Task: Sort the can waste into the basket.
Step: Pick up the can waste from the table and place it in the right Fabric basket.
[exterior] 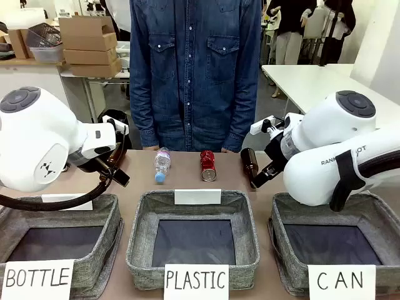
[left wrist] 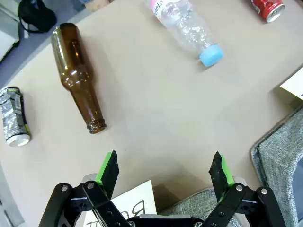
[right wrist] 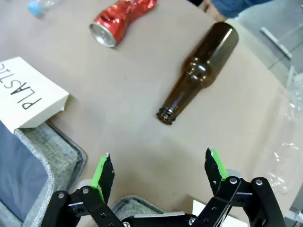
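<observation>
Okay, left gripper (left wrist: 164,161) hung with its jaws wide apart, nothing held, bare table (left wrist: 156,109) under the pads. Ahead lay the left brown bottle (left wrist: 78,75), flat, mouth toward the gripper, free tabletop all round it. Past that bottle the dark can (left wrist: 14,116) lay on its side close to the table edge, little margin there.

Right gripper (right wrist: 158,158) was likewise spread and held nothing, over bare table. The right brown bottle (right wrist: 199,71) lay nearest, mouth toward the gripper. The red can (right wrist: 120,21), crushed, lay farther out, silver end showing, apart from the bottle with a clear lane between. Some clear plastic (right wrist: 289,123) sat near the table edge; couldn't tell what.

From the front, the red can lay between the clear bottle (exterior: 162,164) and the right brown bottle, just beyond the PLASTIC basket (exterior: 140,212), in front of the person (exterior: 194,75). The CAN basket (exterior: 381,206) sat at the robot's right under the right arm, the BOTTLE basket (exterior: 109,215) at the left.

Count: two cans, two brown bottles, one blue-capped clear bottle, three baskets.
</observation>
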{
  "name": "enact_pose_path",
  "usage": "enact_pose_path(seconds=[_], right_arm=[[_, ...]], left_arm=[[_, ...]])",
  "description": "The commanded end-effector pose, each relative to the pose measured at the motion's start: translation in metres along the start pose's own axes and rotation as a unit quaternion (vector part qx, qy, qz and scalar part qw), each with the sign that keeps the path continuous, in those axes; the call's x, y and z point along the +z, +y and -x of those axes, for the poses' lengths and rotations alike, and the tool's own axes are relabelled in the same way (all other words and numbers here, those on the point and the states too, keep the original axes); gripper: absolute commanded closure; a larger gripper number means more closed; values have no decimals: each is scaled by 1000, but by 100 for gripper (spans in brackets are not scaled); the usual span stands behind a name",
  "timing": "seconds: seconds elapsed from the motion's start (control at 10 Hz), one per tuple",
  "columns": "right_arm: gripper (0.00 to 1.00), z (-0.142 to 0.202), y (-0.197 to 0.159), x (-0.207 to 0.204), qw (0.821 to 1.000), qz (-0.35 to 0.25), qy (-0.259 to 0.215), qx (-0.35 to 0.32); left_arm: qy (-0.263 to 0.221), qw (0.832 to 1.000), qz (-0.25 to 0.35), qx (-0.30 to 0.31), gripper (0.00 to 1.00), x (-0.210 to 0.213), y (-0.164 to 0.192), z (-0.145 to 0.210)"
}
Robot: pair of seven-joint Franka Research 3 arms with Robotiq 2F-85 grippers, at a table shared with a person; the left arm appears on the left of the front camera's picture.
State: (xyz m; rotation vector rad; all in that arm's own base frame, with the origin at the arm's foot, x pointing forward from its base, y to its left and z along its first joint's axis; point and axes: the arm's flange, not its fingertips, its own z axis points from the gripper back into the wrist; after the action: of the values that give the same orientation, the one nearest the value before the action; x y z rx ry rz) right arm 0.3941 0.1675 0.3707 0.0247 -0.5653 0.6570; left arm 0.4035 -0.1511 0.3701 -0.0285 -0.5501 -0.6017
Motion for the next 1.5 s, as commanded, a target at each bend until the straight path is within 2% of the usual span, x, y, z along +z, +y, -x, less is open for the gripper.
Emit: enact_pose_path(seconds=[0.0,0.9,1.0,1.1,1.2,1.3,1.4], right_arm=[[0,0,0,0,1000,0,0,0],[0,0,0,0,1000,0,0,0],[0,0,-7,25,998,27,54,-11],[0,4,-20,72,999,-3,43,-31],[0,12,-26,119,999,10,39,-35],[0,21,-27,162,1000,9,0,-26],[0,30,-22,191,999,16,-45,-17]], left_arm=[[0,1000,0,0,0,0,0,0],[0,1000,0,0,0,0,0,0],[0,1000,0,0,0,0,0,0],[35,998,-52,-29,0,55,10,3],[-25,997,-61,-39,0,114,17,14],[-78,992,-89,-40,0,164,21,30],[-147,984,-98,-34,0,193,19,44]])
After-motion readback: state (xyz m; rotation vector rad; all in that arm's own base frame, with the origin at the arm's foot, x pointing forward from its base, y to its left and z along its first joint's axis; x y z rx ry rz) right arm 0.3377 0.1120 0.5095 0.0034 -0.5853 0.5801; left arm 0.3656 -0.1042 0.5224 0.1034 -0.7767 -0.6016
